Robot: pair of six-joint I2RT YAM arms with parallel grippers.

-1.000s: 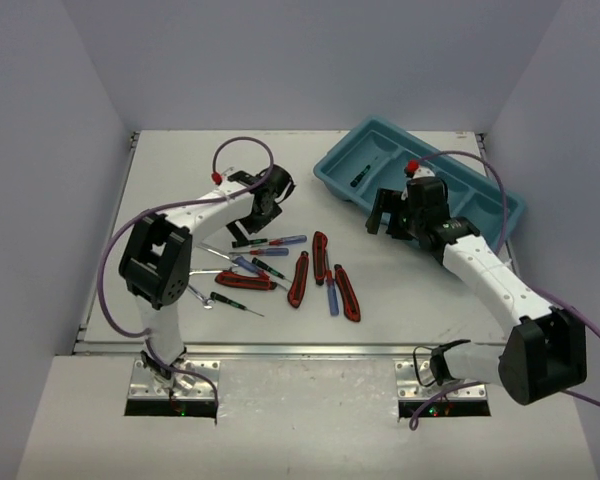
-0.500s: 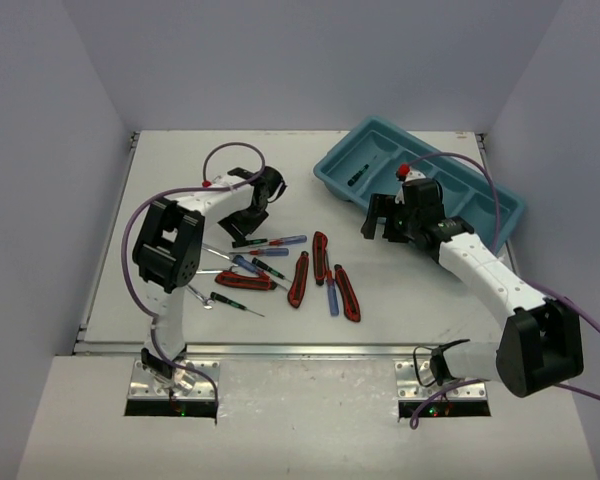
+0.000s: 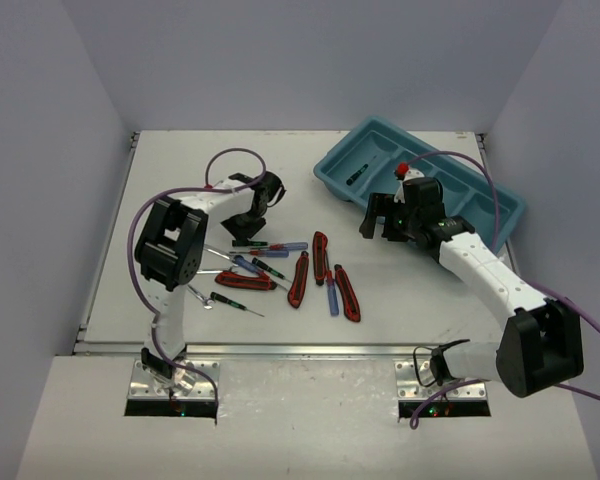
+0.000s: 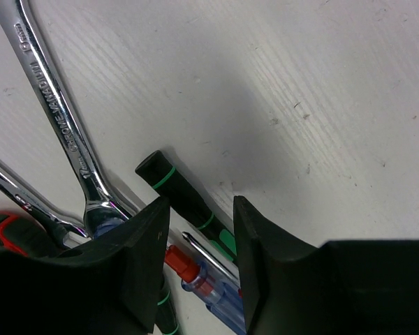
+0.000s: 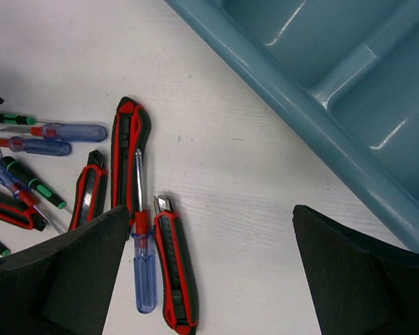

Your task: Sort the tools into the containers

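Observation:
The tools lie scattered mid-table: red-and-black utility knives (image 3: 298, 278), blue-and-red screwdrivers (image 3: 285, 243), black-and-green screwdrivers (image 3: 245, 242) and silver wrenches (image 3: 198, 295). My left gripper (image 3: 250, 222) is down at the pile's far edge. Its jaws (image 4: 199, 209) are narrowed but still apart, straddling a black-and-green screwdriver (image 4: 178, 192) and the tip of a blue-and-red screwdriver (image 4: 195, 276). A wrench (image 4: 56, 112) lies just beside them. My right gripper (image 3: 380, 218) hangs wide open and empty (image 5: 208, 213) over bare table between the tools and the teal tray (image 3: 420, 170).
One black-and-green screwdriver (image 3: 358, 178) lies in a compartment of the tray. A utility knife (image 5: 174, 272) and a blue-and-red screwdriver (image 5: 143, 272) lie by my right gripper's left finger. The tray's wall (image 5: 300, 105) runs diagonally to its upper right.
My left gripper has dropped toward the screwdrivers and its jaws have narrowed around them. The right gripper has barely moved, still wide open.

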